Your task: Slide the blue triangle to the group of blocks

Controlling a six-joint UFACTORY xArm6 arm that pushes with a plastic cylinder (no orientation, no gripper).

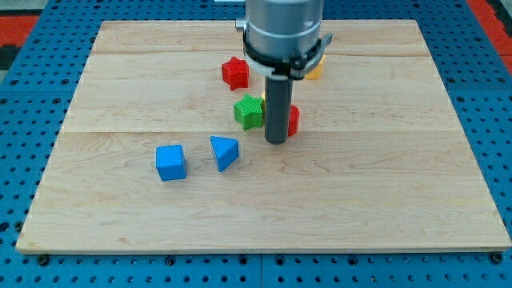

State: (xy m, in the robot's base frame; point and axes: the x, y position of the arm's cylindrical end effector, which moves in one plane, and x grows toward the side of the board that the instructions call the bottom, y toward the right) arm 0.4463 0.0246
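The blue triangle (225, 152) lies left of the board's centre, with a blue cube (170, 162) to its left. My tip (276, 142) rests on the board to the right of the triangle, a short gap away. Just above the tip is the group: a green block (250, 111), a red block (293, 120) partly hidden behind the rod, and a red star-shaped block (234, 73) further up. A yellow block (314, 70) peeks out behind the arm's body.
The wooden board (360, 200) lies on a blue perforated table (24, 160). The arm's grey body (284, 32) covers part of the board's top centre.
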